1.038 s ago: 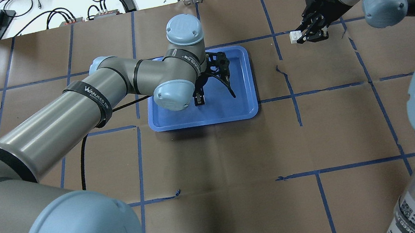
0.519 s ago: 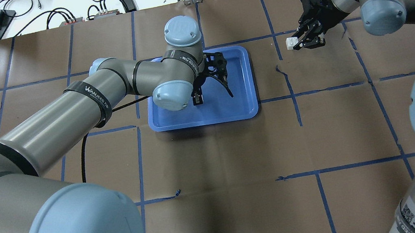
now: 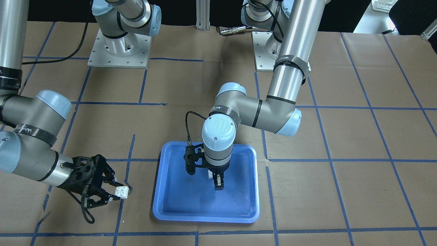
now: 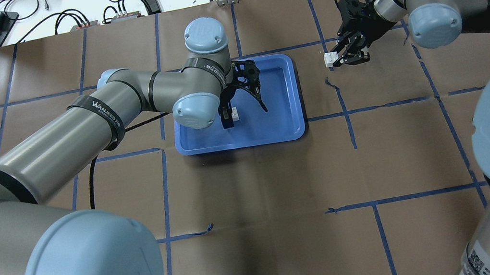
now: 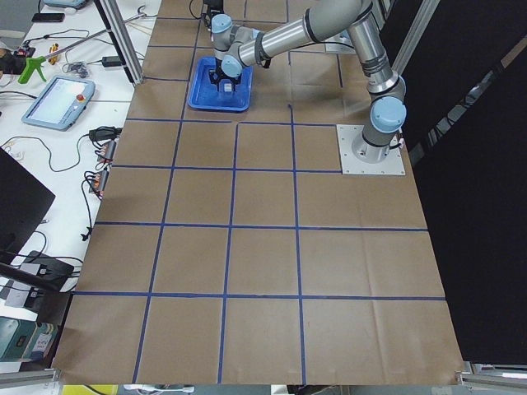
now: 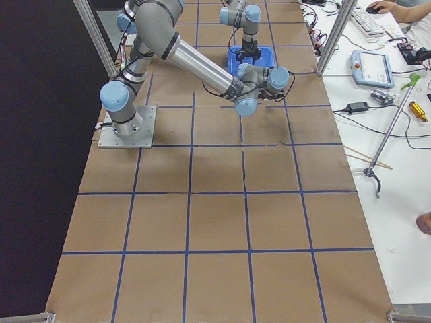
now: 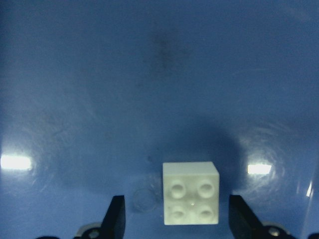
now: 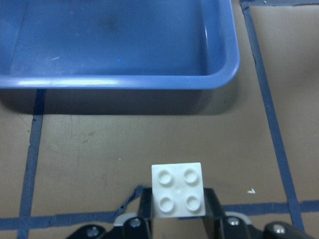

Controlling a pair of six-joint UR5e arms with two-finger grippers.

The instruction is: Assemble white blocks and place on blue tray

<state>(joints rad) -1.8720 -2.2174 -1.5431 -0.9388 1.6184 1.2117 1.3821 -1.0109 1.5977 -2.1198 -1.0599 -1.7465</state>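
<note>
The blue tray [image 4: 293,134] lies at mid-table; it also shows in the front view [image 3: 205,218]. One white block [image 7: 191,192] sits studs-up on the tray floor [image 7: 149,74]. My left gripper [image 4: 243,111] hangs over it, open, with a finger either side and clear of the block [image 4: 234,114]. My right gripper [image 4: 336,57] is shut on the other white block [image 4: 328,59], held just above the paper to the right of the tray. The right wrist view shows this block [image 8: 178,189] between the fingers, facing the tray rim [image 8: 149,82].
Brown paper with a blue tape grid [image 4: 340,94] covers the table. Cables and power supplies [image 4: 124,10] lie beyond the far edge. The arms' base plates [image 3: 117,51] stand at the robot's side of the table.
My right gripper has carried its white block left, closer to the tray. My left arm has shifted slightly left over the tray, and the block beside its finger now shows.
</note>
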